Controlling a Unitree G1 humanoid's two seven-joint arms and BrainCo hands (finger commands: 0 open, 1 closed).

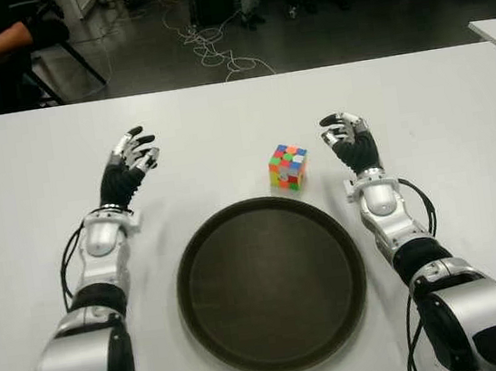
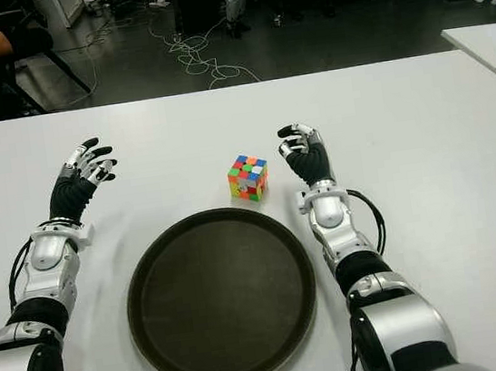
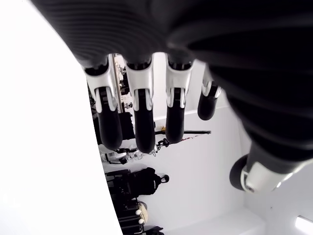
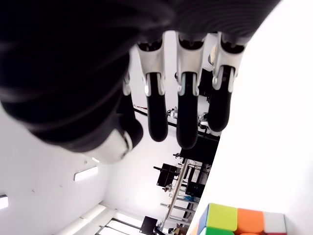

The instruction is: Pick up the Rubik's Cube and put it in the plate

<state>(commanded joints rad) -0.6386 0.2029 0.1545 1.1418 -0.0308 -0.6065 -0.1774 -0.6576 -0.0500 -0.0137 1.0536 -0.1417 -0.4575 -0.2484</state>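
One white table (image 1: 457, 103), cables (image 1: 212, 48) on dark floor (image 1: 347, 35) behind.

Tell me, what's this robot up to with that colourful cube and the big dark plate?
Nothing has been picked up yet. The Rubik's Cube sits on the white table, just beyond the far rim of the empty dark plate. The right hand shows close beside the cube on its right, fingers open and holding nothing, so it seems best placed to grab it. The left hand shows farther off to the left, also open.
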